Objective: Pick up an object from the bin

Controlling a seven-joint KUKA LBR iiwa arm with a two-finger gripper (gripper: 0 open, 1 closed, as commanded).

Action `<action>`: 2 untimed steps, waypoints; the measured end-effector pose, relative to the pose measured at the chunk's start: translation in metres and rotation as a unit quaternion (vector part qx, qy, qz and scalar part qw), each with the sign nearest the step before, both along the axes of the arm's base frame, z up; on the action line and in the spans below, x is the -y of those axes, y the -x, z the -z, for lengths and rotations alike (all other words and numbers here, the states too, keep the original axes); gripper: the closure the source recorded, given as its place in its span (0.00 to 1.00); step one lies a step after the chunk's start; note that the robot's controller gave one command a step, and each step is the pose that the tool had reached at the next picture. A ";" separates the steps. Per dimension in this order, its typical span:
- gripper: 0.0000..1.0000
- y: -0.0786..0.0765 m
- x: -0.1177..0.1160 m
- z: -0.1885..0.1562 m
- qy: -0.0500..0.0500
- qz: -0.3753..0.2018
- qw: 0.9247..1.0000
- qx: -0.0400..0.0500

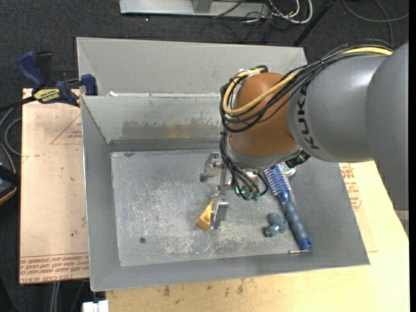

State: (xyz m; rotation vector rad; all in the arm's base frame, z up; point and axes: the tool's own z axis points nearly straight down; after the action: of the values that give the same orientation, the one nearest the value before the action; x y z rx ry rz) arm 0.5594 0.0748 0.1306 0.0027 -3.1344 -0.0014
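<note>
The small yellow wedge-shaped piece (205, 221) sits right beside the gripper (218, 217), toward the view's left; I cannot tell if the gripper is squeezing.

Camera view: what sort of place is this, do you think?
Probably a robotics lab or test cell: a KUKA arm reaches into a grey metal bin, and loose cables lie on the dark floor behind it.
</note>
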 end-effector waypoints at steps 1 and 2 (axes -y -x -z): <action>0.00 0.012 0.011 0.057 -0.002 -0.067 0.998 0.012; 0.00 -0.030 0.028 0.057 -0.001 -0.165 0.986 0.007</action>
State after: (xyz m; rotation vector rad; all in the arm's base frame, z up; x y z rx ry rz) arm 0.5896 0.0466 0.0733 0.5221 -3.1053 -0.0030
